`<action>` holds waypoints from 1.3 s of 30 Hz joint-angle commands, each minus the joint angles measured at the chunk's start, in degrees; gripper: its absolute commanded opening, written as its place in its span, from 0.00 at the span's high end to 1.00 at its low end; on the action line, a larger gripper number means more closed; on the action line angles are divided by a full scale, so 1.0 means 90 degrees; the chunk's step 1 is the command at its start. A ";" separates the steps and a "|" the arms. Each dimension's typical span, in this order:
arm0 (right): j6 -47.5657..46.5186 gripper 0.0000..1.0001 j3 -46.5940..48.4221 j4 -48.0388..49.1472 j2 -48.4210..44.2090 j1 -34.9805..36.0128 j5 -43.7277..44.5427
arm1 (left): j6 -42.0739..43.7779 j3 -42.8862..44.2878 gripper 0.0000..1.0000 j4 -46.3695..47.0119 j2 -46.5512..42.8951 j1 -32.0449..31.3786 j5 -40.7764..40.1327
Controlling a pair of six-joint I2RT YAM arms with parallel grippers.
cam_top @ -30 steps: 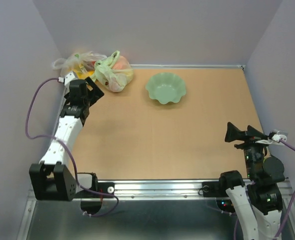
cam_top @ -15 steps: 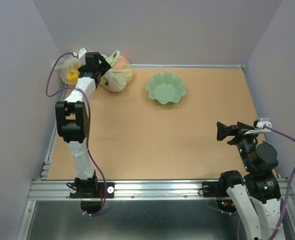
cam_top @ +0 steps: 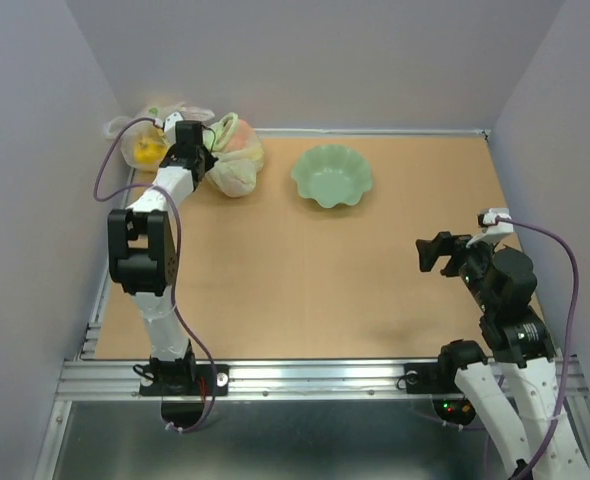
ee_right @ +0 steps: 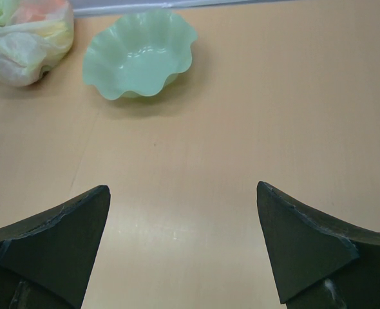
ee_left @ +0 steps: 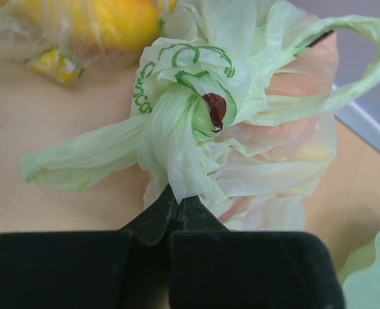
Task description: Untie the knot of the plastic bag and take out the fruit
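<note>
The pale green plastic bag (cam_top: 237,165) lies at the table's back left, also in the left wrist view (ee_left: 286,148) and the right wrist view (ee_right: 26,35). Its knot (ee_left: 187,103) is a twisted wad of green film with handle loops sticking out to both sides. My left gripper (ee_left: 176,196) (cam_top: 197,160) is shut on film at the base of the knot. The fruit (ee_left: 312,64) shows only as orange and yellow shapes through the film. My right gripper (cam_top: 430,252) (ee_right: 183,190) hangs open over bare table at the right, holding nothing.
A pale green scalloped bowl (cam_top: 332,176) (ee_right: 140,55) stands right of the bag. A clear whitish bag with yellow items (cam_top: 145,140) (ee_left: 106,19) lies in the back left corner, touching the green bag. Walls close in at the left, back and right.
My left arm stretched out to the bag and its gripper closed on the knot. My right arm swung a little to the left, still open.
</note>
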 commanded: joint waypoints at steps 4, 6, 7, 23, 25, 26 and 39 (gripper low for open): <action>-0.0203 0.00 0.1051 0.0330 0.1024 0.0046 -0.0893 | 0.0740 -0.1688 1.00 -0.0595 -0.2740 -0.0640 -0.0212; -0.0155 0.00 0.1265 0.0398 0.1501 0.0046 -0.1263 | 0.0740 -0.2264 1.00 -0.0985 -0.3460 -0.0816 -0.0212; -0.0048 0.00 0.1363 0.0408 0.1639 0.0046 -0.1400 | 0.0730 -0.2421 1.00 -0.1131 -0.3697 -0.1000 -0.0222; 0.0442 0.00 0.1540 0.0681 0.2217 0.0056 -0.1929 | 0.2096 -0.2091 1.00 -0.2510 -0.5370 -0.3959 0.1857; 0.0442 0.00 0.1550 0.0681 0.2207 0.0056 -0.1870 | 0.2320 -0.1837 1.00 -0.2500 -0.5155 -0.4553 0.1907; 0.0422 0.00 0.1569 0.0681 0.2197 0.0056 -0.1860 | 0.2409 -0.1749 1.00 -0.2500 -0.5087 -0.4741 0.1868; 0.0149 0.00 0.1131 0.0681 0.2324 0.0056 -0.2610 | 0.2617 -0.3512 1.00 -0.0384 -0.4959 -0.5768 0.0687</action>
